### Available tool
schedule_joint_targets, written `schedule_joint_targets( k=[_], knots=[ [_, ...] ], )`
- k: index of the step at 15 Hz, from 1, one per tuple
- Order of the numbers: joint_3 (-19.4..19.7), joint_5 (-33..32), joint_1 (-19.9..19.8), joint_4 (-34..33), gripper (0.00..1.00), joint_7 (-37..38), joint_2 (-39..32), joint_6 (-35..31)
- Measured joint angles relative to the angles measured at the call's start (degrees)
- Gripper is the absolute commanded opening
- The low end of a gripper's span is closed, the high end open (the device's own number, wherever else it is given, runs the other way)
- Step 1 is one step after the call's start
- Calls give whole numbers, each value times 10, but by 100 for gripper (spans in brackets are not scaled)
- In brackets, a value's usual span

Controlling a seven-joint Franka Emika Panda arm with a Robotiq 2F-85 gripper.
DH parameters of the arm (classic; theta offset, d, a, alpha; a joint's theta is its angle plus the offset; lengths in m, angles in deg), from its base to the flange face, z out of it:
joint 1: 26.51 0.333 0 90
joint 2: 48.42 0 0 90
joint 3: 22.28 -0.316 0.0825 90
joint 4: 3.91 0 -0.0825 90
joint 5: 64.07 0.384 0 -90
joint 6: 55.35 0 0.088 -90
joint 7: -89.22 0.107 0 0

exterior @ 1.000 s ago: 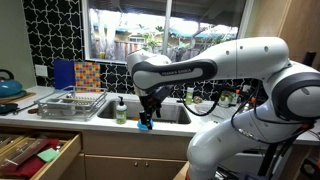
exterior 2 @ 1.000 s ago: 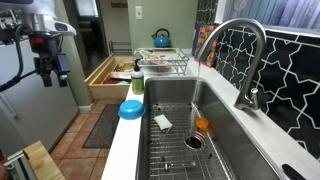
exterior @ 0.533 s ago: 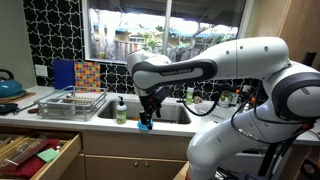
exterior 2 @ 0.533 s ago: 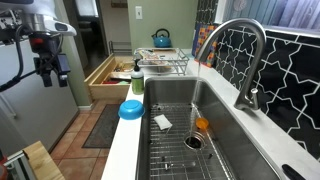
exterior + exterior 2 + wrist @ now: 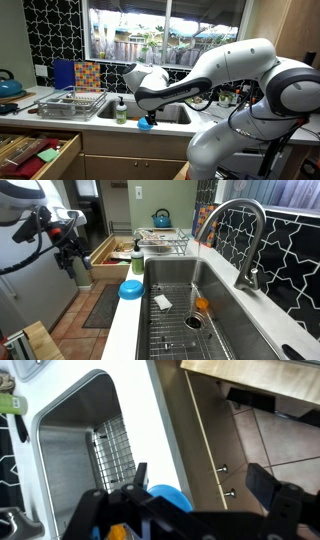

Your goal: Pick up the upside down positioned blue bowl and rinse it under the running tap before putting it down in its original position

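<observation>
The gripper (image 5: 70,253) hangs wide open and empty — off the worktop (image 5: 117,330) edge, left of the blue bowl (image 5: 131,290), not touching it.

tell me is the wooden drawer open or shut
Open: the drawer is pulled well out, with what lies inside it showing from above.

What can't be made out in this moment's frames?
blue bowl: wrist view, mostly hidden behind the dark body of the tool, cut off by the bottom edge.
tool: exterior view, blurred, so jaw gap unreadable there.
orange item in the sink: too small to identify.
</observation>
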Motion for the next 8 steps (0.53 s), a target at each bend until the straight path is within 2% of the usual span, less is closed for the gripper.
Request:
schedule_joint_targets(
  k=[3,6,8],
  knots=[
    [-2,-115,-11,44,100,37,-30,-64],
    [-7,-246,-29,42,100,109,-82,-115],
    [0,-256,-26,38,100,119,-98,-116]
  ],
)
